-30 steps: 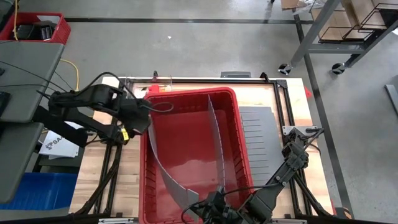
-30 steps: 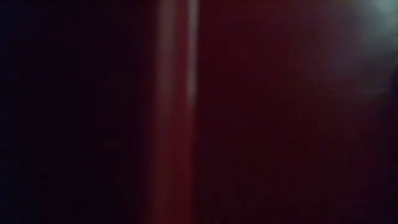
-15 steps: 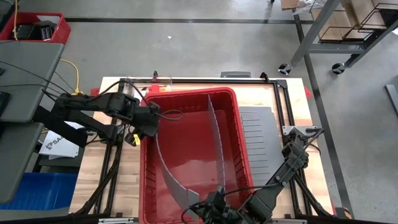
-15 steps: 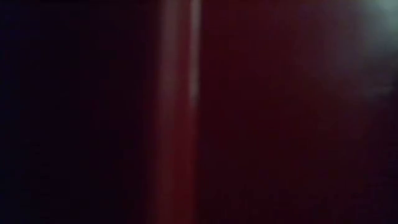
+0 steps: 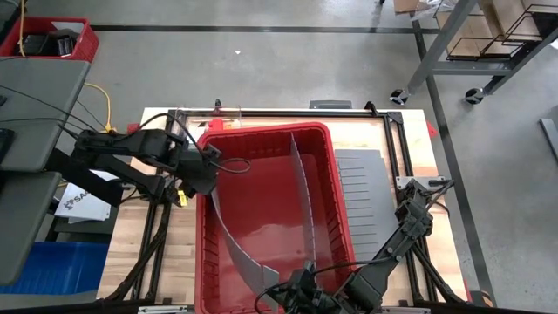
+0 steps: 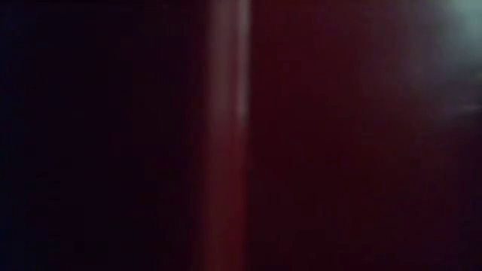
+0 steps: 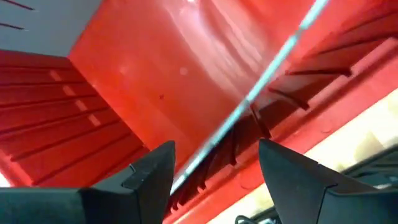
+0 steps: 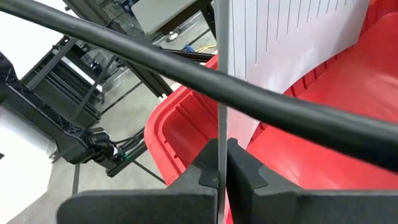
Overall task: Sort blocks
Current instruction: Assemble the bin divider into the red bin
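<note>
1. The left claw (image 5: 209,166) has barely shifted in the high view over the last second: it sits right at the upper part of the red bin's left wall.
2. Its fingers (image 7: 149,171) are parted. In the left wrist view the bin's rim (image 7: 273,134) and the thin edge of a grey divider sheet (image 7: 267,71) run between them, and neither finger visibly touches either, so it reads as released and lined up, not grasping.
3. The curved divider (image 5: 234,244) in the left half of the bin leans from the left wall toward the lower middle of the high view. Its upper end has shifted slightly as the claw moved.
4. The right claw (image 8: 222,171) has not moved. It is at the bottom centre of the high view, clenched on the edge of a divider sheet (image 8: 292,31), as the right wrist view shows.
5. A straight divider (image 5: 303,187) stands down the middle of the bin. A spare sheet (image 5: 362,192) lies flat on the table (image 5: 174,253) to the bin's right.
6. No blocks show in any view, so where they are cannot be told. The low view is dark and shows nothing usable.
7. Judgement: the work at present is fitting dividers into the bin. Sorting itself appears not yet begun.
</note>
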Robot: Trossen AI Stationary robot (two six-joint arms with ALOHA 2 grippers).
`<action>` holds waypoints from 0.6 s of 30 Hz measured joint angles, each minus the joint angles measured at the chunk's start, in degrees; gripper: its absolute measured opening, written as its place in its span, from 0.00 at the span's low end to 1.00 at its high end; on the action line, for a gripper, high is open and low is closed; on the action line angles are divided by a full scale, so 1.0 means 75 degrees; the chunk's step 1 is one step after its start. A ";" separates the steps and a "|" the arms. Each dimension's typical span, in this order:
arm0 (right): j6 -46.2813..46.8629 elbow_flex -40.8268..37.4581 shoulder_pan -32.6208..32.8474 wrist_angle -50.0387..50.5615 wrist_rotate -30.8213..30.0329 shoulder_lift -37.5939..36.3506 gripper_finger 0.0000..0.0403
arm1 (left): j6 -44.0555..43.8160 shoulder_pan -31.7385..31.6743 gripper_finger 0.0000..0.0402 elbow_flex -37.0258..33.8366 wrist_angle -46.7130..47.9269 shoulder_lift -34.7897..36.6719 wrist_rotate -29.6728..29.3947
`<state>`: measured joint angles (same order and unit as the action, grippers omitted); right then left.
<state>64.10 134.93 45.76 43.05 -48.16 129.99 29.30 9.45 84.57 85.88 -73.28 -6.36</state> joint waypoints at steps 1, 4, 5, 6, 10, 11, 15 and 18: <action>-0.0001 0.0000 0.0000 0.0000 -0.0001 0.0000 0.00 | 0.0091 0.0000 0.57 -0.0080 -0.0082 -0.0035 -0.0014; -0.0006 0.0000 0.0000 0.0000 -0.0003 0.0000 0.00 | 0.0238 -0.0040 0.57 -0.0303 -0.0356 -0.0130 -0.0025; -0.0006 0.0000 0.0000 0.0000 -0.0003 0.0000 0.00 | 0.0259 -0.0069 0.57 -0.0349 -0.0335 -0.0193 -0.0022; -0.0006 0.0000 0.0000 0.0000 -0.0006 0.0000 0.00 | 0.0265 -0.0083 0.57 -0.0401 -0.0325 -0.0272 -0.0023; -0.0006 0.0000 0.0000 -0.0001 -0.0007 0.0000 0.00 | 0.0271 -0.0115 0.55 -0.0446 -0.0339 -0.0525 -0.0025; -0.0008 0.0000 0.0000 -0.0004 -0.0006 0.0000 0.00 | 0.0334 -0.0114 0.53 -0.0443 -0.0391 -0.0554 -0.0025; -0.0366 0.0000 0.0003 -0.0321 0.0003 0.0010 0.00 | 0.0863 -0.0096 0.34 -0.0443 -0.0527 -0.0695 -0.0053; -0.0821 -0.0002 0.0006 -0.0746 0.0047 0.0017 0.00 | 0.1128 -0.0086 0.09 -0.0432 -0.0499 -0.0748 -0.0226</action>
<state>57.94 134.92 45.80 37.45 -47.81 130.13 37.76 8.81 81.34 82.14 -78.89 -8.05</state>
